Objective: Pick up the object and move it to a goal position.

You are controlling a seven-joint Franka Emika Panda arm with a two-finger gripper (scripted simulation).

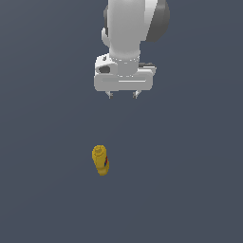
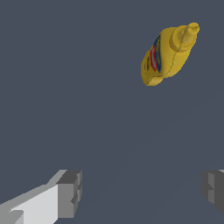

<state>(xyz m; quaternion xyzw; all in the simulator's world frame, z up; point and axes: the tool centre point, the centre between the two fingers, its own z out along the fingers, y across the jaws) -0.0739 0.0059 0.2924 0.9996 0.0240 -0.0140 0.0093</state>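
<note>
One small yellow bottle-shaped container point(image 1: 100, 160) with a red-and-blue label stands alone on the dark grey surface point(image 1: 42, 190), nothing beside it. Well apart, the white robot hand point(image 1: 123, 95) hovers, fingers spread wide, empty.

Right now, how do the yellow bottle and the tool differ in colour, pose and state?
The yellow bottle is yellow with a red-and-blue mark; the tool is white and grey. The bottle stands upright on the floor; the tool points downward, apart from it. The tool is open and holds nothing.
</note>
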